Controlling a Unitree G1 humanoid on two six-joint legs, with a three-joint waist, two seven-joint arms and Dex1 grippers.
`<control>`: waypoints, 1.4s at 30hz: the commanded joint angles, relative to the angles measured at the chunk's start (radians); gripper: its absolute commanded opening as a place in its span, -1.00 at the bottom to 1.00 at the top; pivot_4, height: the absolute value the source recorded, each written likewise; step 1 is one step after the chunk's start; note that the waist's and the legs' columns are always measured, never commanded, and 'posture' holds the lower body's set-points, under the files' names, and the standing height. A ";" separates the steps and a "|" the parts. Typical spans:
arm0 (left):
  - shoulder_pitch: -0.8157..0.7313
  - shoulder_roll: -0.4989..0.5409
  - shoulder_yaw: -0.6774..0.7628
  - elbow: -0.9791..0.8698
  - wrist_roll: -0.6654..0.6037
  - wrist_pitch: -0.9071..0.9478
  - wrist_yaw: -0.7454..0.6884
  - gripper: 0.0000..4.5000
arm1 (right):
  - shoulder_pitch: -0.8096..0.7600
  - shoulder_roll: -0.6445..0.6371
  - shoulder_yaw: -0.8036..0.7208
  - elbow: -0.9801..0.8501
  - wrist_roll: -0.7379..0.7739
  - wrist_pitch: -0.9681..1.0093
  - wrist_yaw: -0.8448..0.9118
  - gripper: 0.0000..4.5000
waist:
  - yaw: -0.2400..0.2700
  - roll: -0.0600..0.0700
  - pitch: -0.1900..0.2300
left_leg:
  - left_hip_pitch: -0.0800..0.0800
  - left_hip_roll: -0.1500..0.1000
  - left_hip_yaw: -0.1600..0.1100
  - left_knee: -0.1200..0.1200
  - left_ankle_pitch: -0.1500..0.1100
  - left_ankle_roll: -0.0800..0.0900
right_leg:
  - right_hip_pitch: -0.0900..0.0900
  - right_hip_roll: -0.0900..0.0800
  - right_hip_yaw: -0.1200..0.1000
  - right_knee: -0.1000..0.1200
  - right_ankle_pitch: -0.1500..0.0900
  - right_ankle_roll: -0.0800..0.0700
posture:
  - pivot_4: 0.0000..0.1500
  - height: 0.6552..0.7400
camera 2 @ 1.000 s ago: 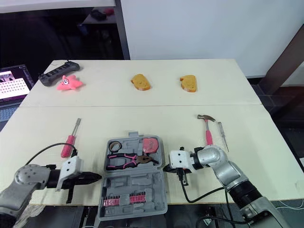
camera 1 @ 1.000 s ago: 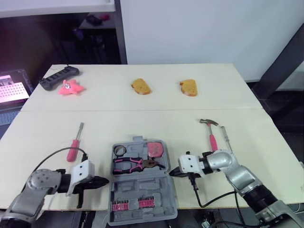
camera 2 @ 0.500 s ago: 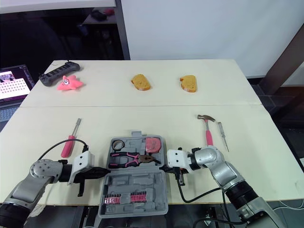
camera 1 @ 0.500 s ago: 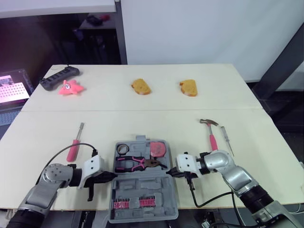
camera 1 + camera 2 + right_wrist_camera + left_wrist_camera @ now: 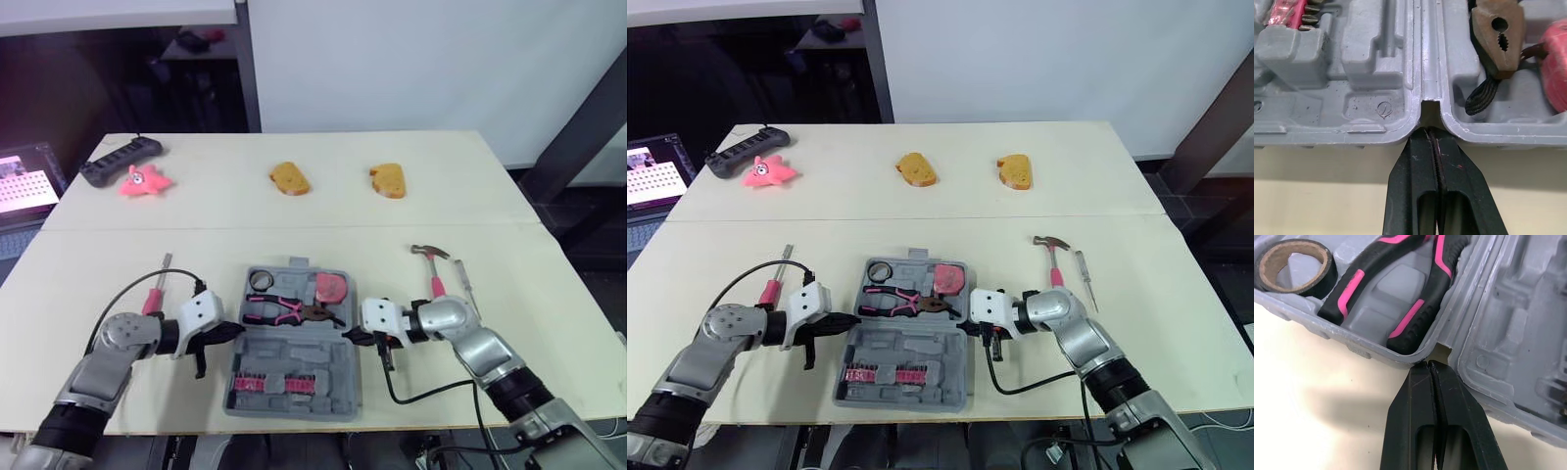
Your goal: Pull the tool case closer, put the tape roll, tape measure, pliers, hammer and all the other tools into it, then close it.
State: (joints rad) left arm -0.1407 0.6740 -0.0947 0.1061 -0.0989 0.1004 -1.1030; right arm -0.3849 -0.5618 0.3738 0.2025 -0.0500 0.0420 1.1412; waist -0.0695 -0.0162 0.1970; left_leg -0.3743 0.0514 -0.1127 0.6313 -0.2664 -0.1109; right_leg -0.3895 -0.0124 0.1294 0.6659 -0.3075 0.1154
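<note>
The grey tool case (image 5: 294, 377) lies open near the table's front, its lid half toward me. It holds a black tape roll (image 5: 261, 281), pink-handled pliers (image 5: 289, 311), a red tape measure (image 5: 332, 288) and a row of pink bits (image 5: 269, 383). My left gripper (image 5: 235, 331) is shut, its tip at the hinge notch on the case's left side (image 5: 1428, 363). My right gripper (image 5: 351, 336) is shut, its tip in the hinge notch on the right side (image 5: 1426, 129). A pink-handled hammer (image 5: 434, 269) and a thin screwdriver (image 5: 469, 287) lie right of the case. A pink screwdriver (image 5: 154, 294) lies left of it.
Two brown bread-like pieces (image 5: 291, 178) (image 5: 389, 180), a pink starfish toy (image 5: 144, 180) and a black controller (image 5: 121, 160) sit on the far half of the table. A lit screen (image 5: 24, 181) stands off the left edge. Cables trail from both wrists.
The case has slid away from the front edge, farther onto the table. Both grippers moved forward with it; the left one closed in from apart to the case's left hinge end.
</note>
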 commanded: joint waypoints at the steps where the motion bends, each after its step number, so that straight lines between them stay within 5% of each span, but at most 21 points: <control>1: -0.035 -0.038 -0.039 -0.028 -0.004 -0.032 0.009 -0.98 | -0.042 0.032 -0.010 0.039 -0.019 -0.018 -0.055 -1.00 | 0.000 0.000 0.000 | 0.000 0.000 0.000 0.000 0.000 0.000 | 0.000 0.000 0.000 0.000 0.000 0.000 | 1.00 1.00; 12: -0.068 -0.081 -0.036 0.043 0.055 -0.058 0.103 -0.98 | -0.061 0.055 -0.005 0.113 -0.044 -0.046 -0.090 -1.00 | 0.002 0.000 -0.001 | 0.001 0.000 -0.001 0.000 0.000 0.000 | 0.002 0.000 0.000 0.000 0.000 0.000 | 1.00 1.00; 42: -0.019 -0.017 -0.006 0.002 0.004 -0.040 0.049 -0.98 | -0.074 -0.041 -0.005 0.058 -0.065 -0.069 -0.020 -1.00 | 0.002 0.000 -0.001 | 0.000 -0.001 -0.001 -0.001 0.000 0.000 | 0.001 0.000 0.000 0.000 0.000 0.000 | 1.00 1.00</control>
State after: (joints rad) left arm -0.1595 0.6479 -0.1020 0.1372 -0.0751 0.0605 -1.0444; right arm -0.4536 -0.5859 0.3681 0.2855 -0.1076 -0.0334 1.1061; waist -0.0671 -0.0157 0.1962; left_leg -0.3744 0.0507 -0.1139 0.6305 -0.2664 -0.1109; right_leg -0.3889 -0.0128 0.1292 0.6660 -0.3075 0.1159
